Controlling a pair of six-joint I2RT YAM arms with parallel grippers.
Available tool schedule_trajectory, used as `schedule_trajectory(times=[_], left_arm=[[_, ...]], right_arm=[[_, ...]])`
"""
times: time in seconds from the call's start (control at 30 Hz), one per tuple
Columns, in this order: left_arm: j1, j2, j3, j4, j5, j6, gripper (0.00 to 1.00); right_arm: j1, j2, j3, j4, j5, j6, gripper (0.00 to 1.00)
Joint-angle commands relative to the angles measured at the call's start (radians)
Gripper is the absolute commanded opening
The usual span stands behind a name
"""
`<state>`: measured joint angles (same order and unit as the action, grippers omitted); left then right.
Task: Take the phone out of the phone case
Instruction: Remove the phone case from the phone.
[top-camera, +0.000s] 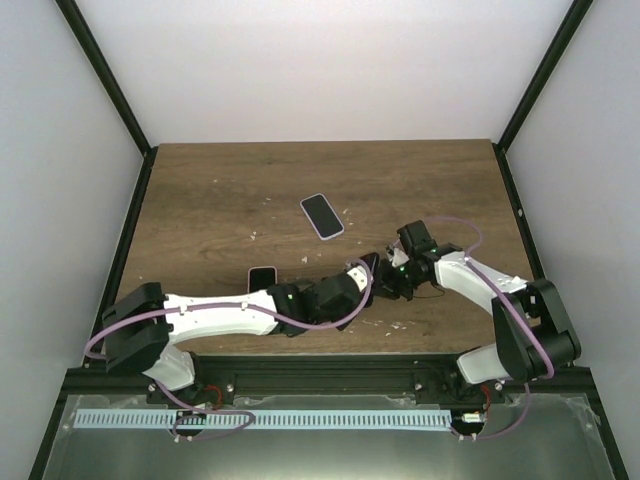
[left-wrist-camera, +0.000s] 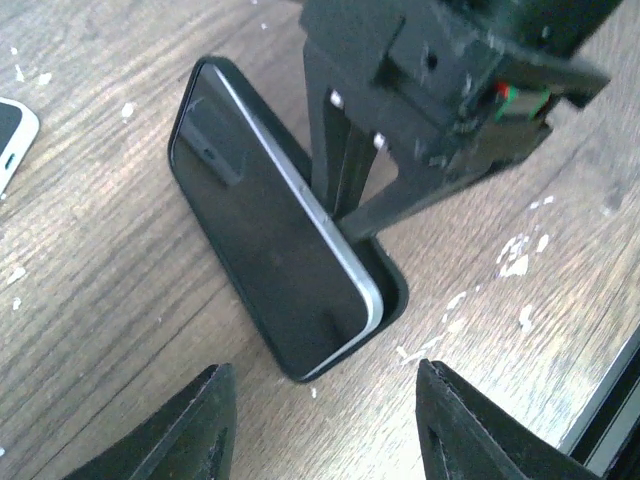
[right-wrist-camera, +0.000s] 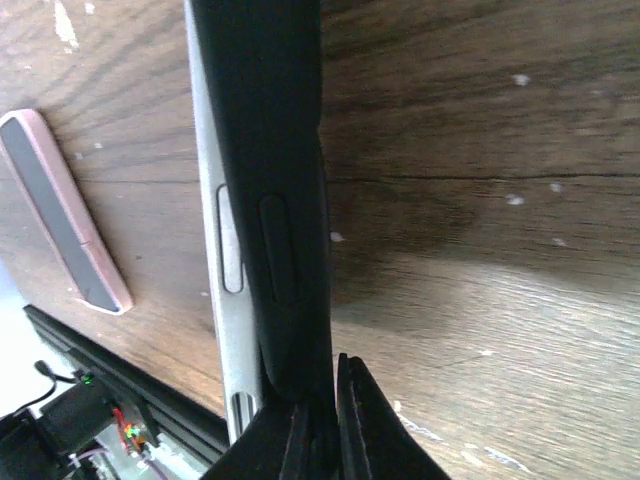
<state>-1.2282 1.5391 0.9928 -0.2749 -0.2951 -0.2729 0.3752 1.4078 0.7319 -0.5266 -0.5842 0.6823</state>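
Observation:
A black phone (left-wrist-camera: 260, 230) with a silver edge sits tilted in a black phone case (left-wrist-camera: 395, 290) held above the wooden table, its right side lifted out of the case wall. My right gripper (right-wrist-camera: 318, 425) is shut on the case's edge (right-wrist-camera: 285, 200), with the phone's silver side (right-wrist-camera: 213, 300) beside it. The right gripper's fingers (left-wrist-camera: 335, 150) also show in the left wrist view, behind the phone. My left gripper (left-wrist-camera: 325, 440) is open and empty, just in front of the phone's near end. In the top view both grippers meet at the phone (top-camera: 370, 263).
A phone in a lilac case (top-camera: 322, 216) lies face up at the table's middle. A phone in a pink case (top-camera: 262, 278) lies near the left arm and shows in the right wrist view (right-wrist-camera: 65, 220). White specks are scattered on the wood. The black front rail (top-camera: 330, 365) is close.

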Motion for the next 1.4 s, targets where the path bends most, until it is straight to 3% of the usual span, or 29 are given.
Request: schedule_trajectory(times=[0.0, 0.23, 0.47, 0.93, 1.37], left_arm=[[-0.011, -0.001, -0.057, 0.076, -0.002, 0.104, 0.50], [-0.013, 0.073, -0.073, 0.165, -0.085, 0.144, 0.52], [-0.013, 0.179, -0.009, 0.144, -0.145, 0.182, 0.52], [-0.013, 0.225, -0.003, 0.147, -0.295, 0.260, 0.51], [-0.010, 0.287, 0.001, 0.238, -0.360, 0.366, 0.50]], right_arm=[[-0.007, -0.022, -0.015, 0.068, 0.047, 0.002, 0.01], [-0.007, 0.070, -0.018, 0.123, -0.008, 0.000, 0.01], [-0.007, 0.147, 0.058, 0.095, -0.027, -0.008, 0.01], [-0.007, 0.138, 0.048, 0.107, -0.050, -0.004, 0.01], [-0.007, 0.107, -0.003, 0.156, -0.199, 0.022, 0.01]])
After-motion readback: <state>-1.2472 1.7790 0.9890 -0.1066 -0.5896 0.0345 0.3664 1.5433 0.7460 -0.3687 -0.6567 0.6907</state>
